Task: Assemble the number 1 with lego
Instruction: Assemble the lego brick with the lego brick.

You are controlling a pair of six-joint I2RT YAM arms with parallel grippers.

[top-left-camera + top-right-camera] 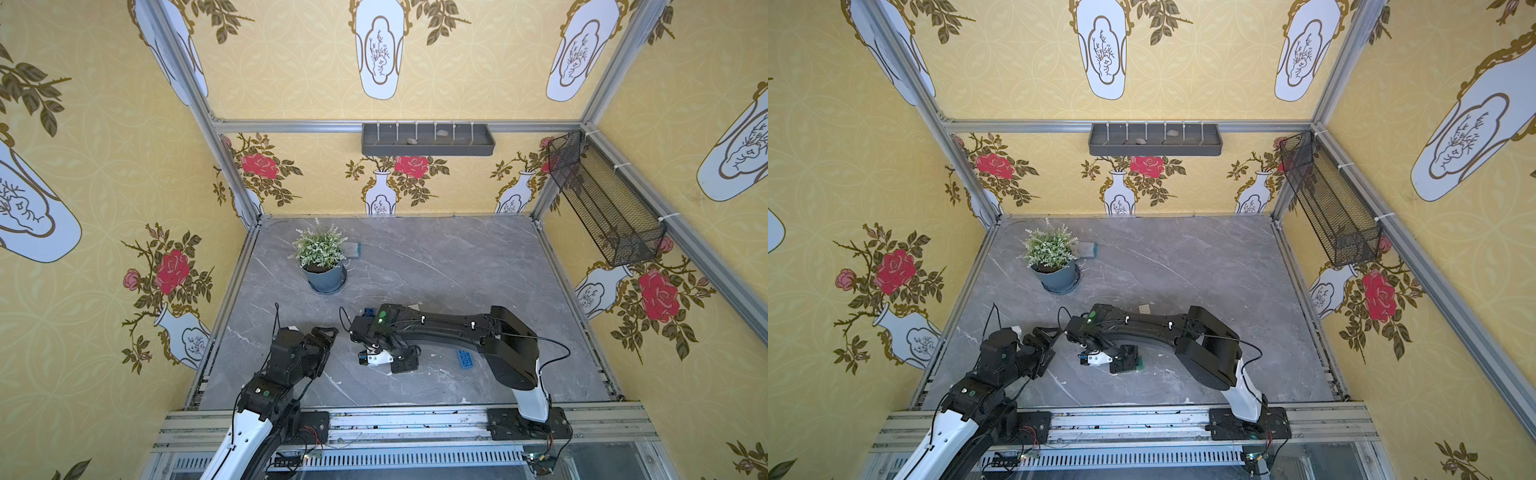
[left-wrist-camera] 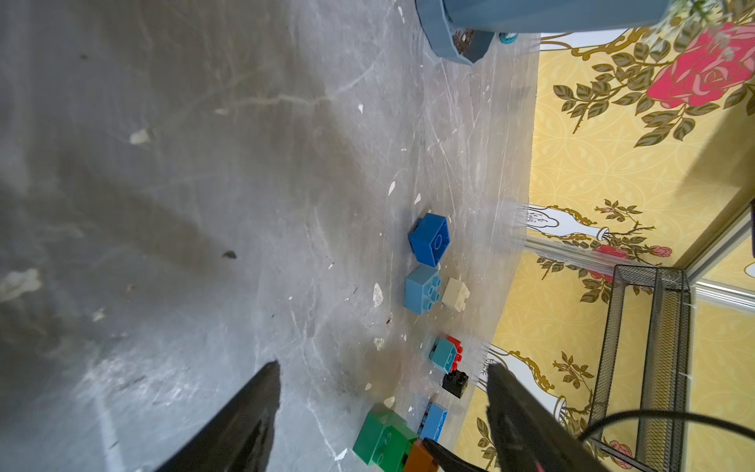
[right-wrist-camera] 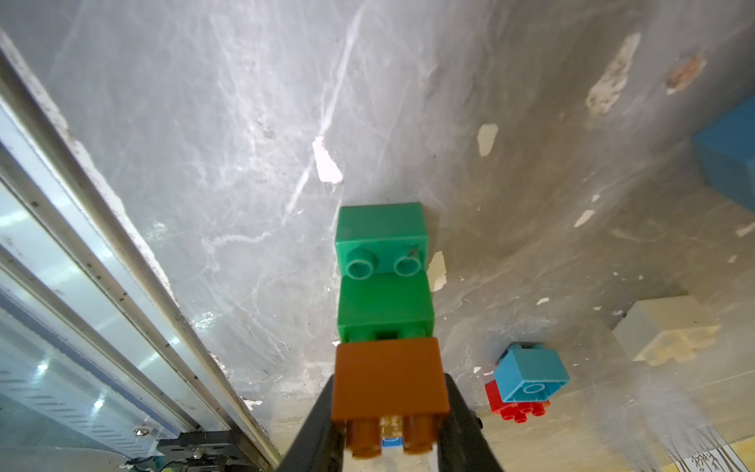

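Note:
In the right wrist view my right gripper (image 3: 388, 408) is shut on an orange-brown lego brick (image 3: 388, 378). That brick sits on two green bricks (image 3: 384, 310) stacked in steps on the grey table. Beside them a light blue brick (image 3: 531, 374) sits on a red one (image 3: 514, 408), with a white brick (image 3: 662, 331) further off. My left gripper (image 2: 384, 380) hovers open and empty, well short of the loose bricks: blue (image 2: 429, 239), light blue (image 2: 423, 288), white (image 2: 455, 294), black (image 2: 454, 384) and a long blue one (image 2: 434, 421). The green stack (image 2: 382, 437) lies between its fingers' line of sight.
A potted plant (image 1: 326, 276) stands at the back left of the table. A long blue brick (image 1: 465, 358) lies under the right arm. The metal front rail (image 3: 102, 245) runs close to the green stack. A wire basket (image 1: 602, 203) and a grey shelf tray (image 1: 428, 139) hang on the walls.

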